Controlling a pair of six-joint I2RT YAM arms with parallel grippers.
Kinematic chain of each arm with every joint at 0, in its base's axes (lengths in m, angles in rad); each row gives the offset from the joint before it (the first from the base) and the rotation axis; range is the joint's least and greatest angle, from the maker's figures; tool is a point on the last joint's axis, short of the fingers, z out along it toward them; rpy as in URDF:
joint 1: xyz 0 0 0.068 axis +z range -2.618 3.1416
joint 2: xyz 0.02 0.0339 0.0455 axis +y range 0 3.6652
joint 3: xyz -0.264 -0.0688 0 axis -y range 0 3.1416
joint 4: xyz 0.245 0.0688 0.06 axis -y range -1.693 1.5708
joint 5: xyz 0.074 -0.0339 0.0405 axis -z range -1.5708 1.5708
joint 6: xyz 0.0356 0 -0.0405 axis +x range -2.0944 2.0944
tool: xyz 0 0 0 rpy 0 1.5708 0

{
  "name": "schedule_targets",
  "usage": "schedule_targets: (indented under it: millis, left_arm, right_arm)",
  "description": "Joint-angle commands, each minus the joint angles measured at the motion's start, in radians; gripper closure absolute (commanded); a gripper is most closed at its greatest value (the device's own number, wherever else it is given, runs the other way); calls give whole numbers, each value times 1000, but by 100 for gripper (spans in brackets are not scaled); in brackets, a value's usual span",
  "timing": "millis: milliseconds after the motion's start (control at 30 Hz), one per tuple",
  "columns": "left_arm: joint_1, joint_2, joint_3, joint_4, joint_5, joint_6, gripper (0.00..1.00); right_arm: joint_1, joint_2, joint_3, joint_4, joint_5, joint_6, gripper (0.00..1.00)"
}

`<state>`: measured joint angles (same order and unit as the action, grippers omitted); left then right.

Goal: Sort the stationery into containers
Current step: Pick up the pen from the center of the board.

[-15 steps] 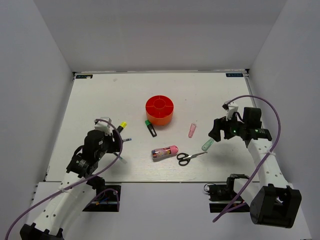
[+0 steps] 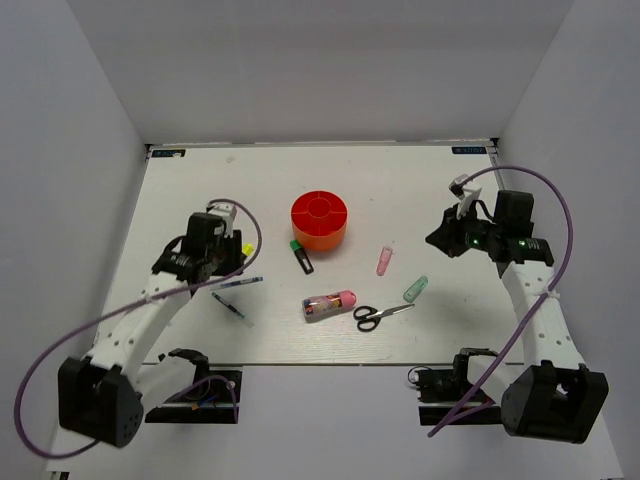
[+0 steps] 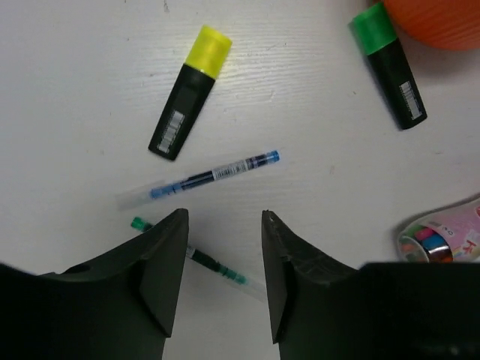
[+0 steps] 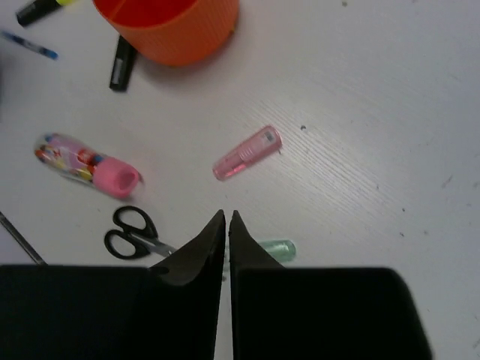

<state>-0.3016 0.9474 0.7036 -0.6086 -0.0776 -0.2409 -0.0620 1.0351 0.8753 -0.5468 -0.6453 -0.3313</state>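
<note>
**Stationery loose on the tabletop, both sets of jaws empty**

The round orange-red organiser [image 2: 319, 221] stands near the middle of the tabletop, a little toward the far edge, with a central cup and a ring of divided compartments. None of the stationery seen here lies inside it.

A green-capped marker [image 2: 301, 256] lies just beside it on the near side. A yellow-capped marker [image 3: 190, 92], a clear pen with blue ink [image 3: 202, 177] and a thin green-tipped pen [image 3: 217, 266] lie toward the left edge. The left jaws are apart, holding nothing. In the left wrist view the blue pen lies just beyond their tips and the thin pen crosses the gap beneath them.

A clear pink-capped tube [image 2: 330, 304] and black-handled scissors [image 2: 380, 315] lie toward the near edge. A pink tube [image 4: 247, 153] and a pale green tube [image 4: 276, 248] lie toward the right edge. The right jaws are pressed together on nothing. The pale green tube shows just beside their tips and the pink tube lies farther out.
</note>
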Motion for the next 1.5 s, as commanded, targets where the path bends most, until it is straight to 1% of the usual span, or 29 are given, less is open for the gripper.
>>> schedule_targets:
  millis: [0, 33, 67, 100, 167, 200, 233, 267, 333, 400, 433, 533, 633, 667, 833, 900, 933, 1100, 1200, 1300, 1333, 1400, 1467]
  left_arm:
    - [35, 210, 108, -25, 120, 165, 45]
    - [57, 240, 123, -14, 142, 176, 42]
    - [65, 269, 152, -10, 168, 181, 42]
    - [73, 350, 164, -5, 182, 204, 42]
    - [75, 387, 212, -5, 173, 225, 43]
    - [78, 427, 238, -8, 171, 279, 46]
    - [79, 468, 253, -16, 173, 291, 47]
    - [82, 485, 264, -14, 164, 307, 47]
    - [87, 554, 310, -20, 156, 313, 47]
    - [93, 590, 333, -13, 153, 319, 47]
    - [93, 612, 332, 15, 150, 327, 47]
    - [91, 646, 346, 21, 144, 341, 47]
    - [90, 718, 361, 24, 122, 359, 46]
    - [88, 726, 361, 30, 110, 362, 44]
    - [91, 772, 366, 63, 81, 373, 44]
    - [91, 798, 375, 67, 84, 376, 43]
    - [90, 804, 382, 67, 56, 379, 41]
    - [90, 853, 396, 58, 41, 390, 41]
    - [90, 869, 389, 67, 33, 385, 43]
    - [84, 887, 372, 72, 0, 384, 49]
    - [81, 898, 366, 70, -14, 382, 53]
    - [71, 904, 347, 73, -62, 379, 56]
    - [59, 901, 336, 93, -74, 377, 57]
  right_arm:
    - [4, 37, 65, 37, -172, 72, 93]
    - [4, 43, 51, 48, -175, 78, 84]
    - [4, 40, 41, 94, -180, 83, 68]
    - [2, 39, 25, 100, -198, 81, 55]
    - [2, 28, -16, 105, -200, 51, 50]
    - [2, 22, -21, 96, -198, 29, 48]
    - [2, 17, -39, 103, -197, 28, 45]
    - [2, 11, -47, 110, -195, 29, 43]
    - [4, 13, -64, 133, -198, 35, 43]
    - [7, 28, -56, 116, -212, 34, 43]
    - [5, 28, -53, 114, -212, 31, 43]
    - [5, 40, -56, 110, -220, 20, 43]
    - [7, 45, -59, 100, -214, 11, 42]
    - [5, 46, -58, 100, -212, 11, 42]
    - [7, 45, -58, 94, -212, 2, 42]
    - [5, 46, -56, 91, -211, -5, 42]
    - [4, 43, -58, 94, -209, -5, 42]
    - [2, 43, -59, 97, -206, -5, 42]
    - [2, 51, -58, 94, -206, -6, 42]
    - [4, 52, -59, 97, -206, -5, 42]
    - [4, 52, -61, 96, -206, -8, 42]
    - [2, 49, -59, 94, -206, -6, 42]
    - [1, 48, -59, 94, -206, -8, 42]
